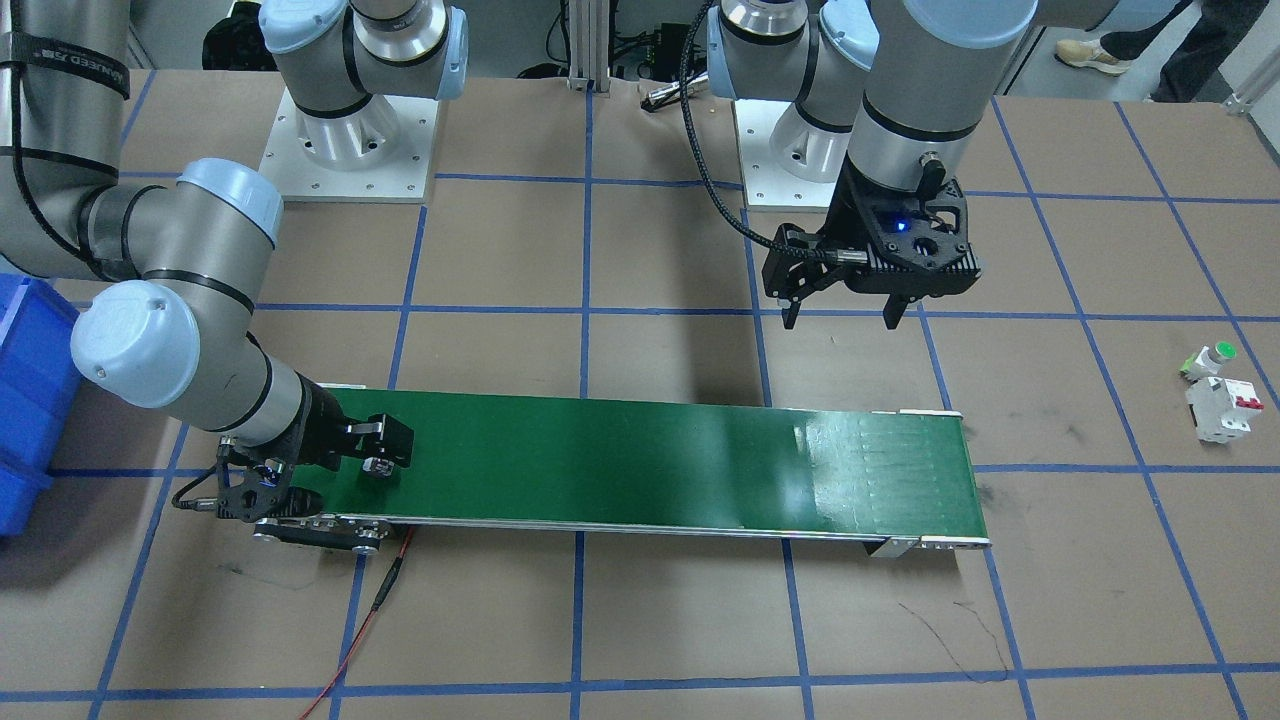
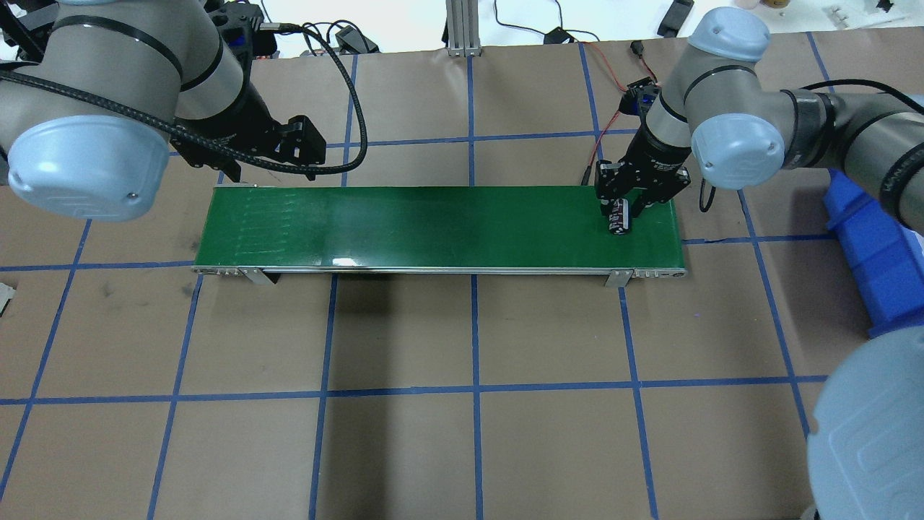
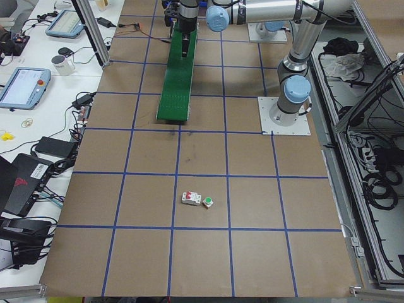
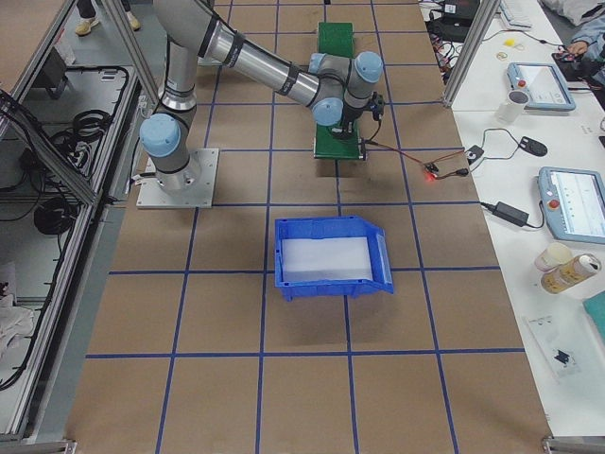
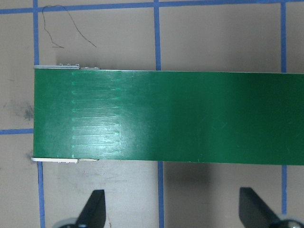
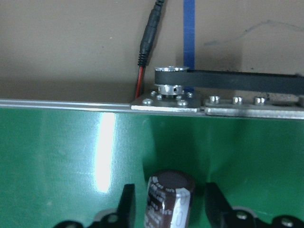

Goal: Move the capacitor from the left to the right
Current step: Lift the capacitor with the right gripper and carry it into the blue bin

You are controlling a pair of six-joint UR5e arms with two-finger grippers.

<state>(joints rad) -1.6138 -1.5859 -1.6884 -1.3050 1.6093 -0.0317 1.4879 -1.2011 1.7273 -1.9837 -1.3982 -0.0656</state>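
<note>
The capacitor (image 2: 619, 217), a stubby dark cylinder with pale markings, is on the green conveyor belt (image 2: 433, 224) near its right end. My right gripper (image 2: 621, 209) is low over the belt and straddles the capacitor. In the right wrist view the capacitor (image 6: 169, 202) sits between the two fingers (image 6: 127, 202) with a thin gap on each side, so the jaws are open. It also shows in the front view (image 1: 378, 466). My left gripper (image 1: 842, 318) is open and empty, raised above the table behind the belt's left end; the left wrist view shows its fingertips (image 5: 97, 206) spread wide.
A blue bin (image 4: 331, 255) stands on the table beyond the belt's right end. A white circuit breaker (image 1: 1222, 408) and a green-capped push button (image 1: 1210, 358) lie on the table far to my left. A red cable (image 1: 370, 610) runs from the belt's right end.
</note>
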